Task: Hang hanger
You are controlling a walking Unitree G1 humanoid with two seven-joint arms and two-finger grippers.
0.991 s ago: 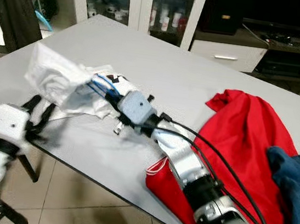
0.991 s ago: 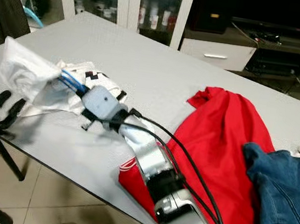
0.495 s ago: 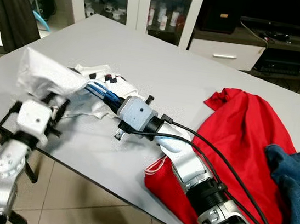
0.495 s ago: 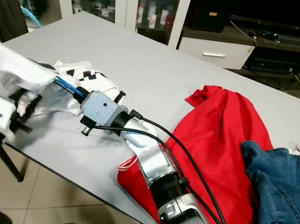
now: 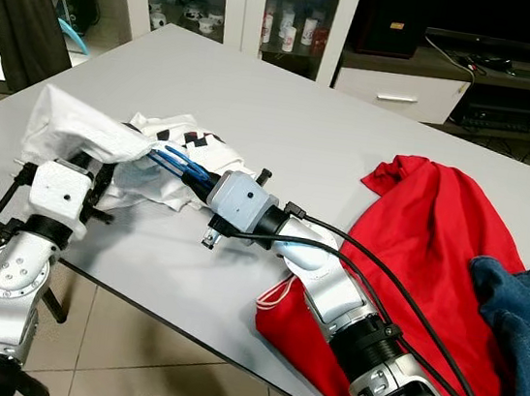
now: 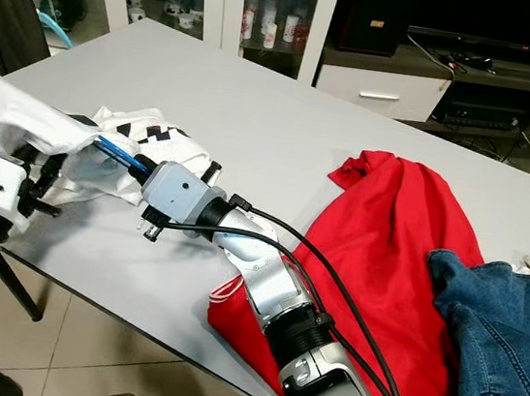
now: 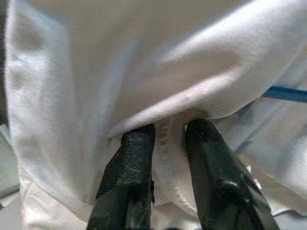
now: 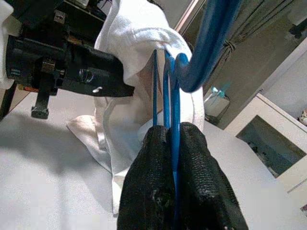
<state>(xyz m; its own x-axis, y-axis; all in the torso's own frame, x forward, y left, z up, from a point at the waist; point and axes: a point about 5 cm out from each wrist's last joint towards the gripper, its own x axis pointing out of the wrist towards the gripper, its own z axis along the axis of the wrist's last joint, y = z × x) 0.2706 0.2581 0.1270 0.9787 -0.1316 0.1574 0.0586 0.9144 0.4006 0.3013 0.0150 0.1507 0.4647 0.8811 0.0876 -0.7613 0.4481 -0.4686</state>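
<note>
Right now the right pincer (image 8: 175, 139) is clamped on the blue hanger (image 5: 183, 165), which is pushed inside a white shirt (image 5: 87, 136) lying at the near left corner of the grey table (image 5: 286, 113). The left pincer (image 7: 168, 136) has its fingers open at a fold of that shirt's hem, not yet nipping it. To my eye the hanger isn't fully seated yet, so the left should nip the cloth and keep it taut and steady while the right eases the hanger further in, taking care not to drag the shirt off the table edge.
</note>
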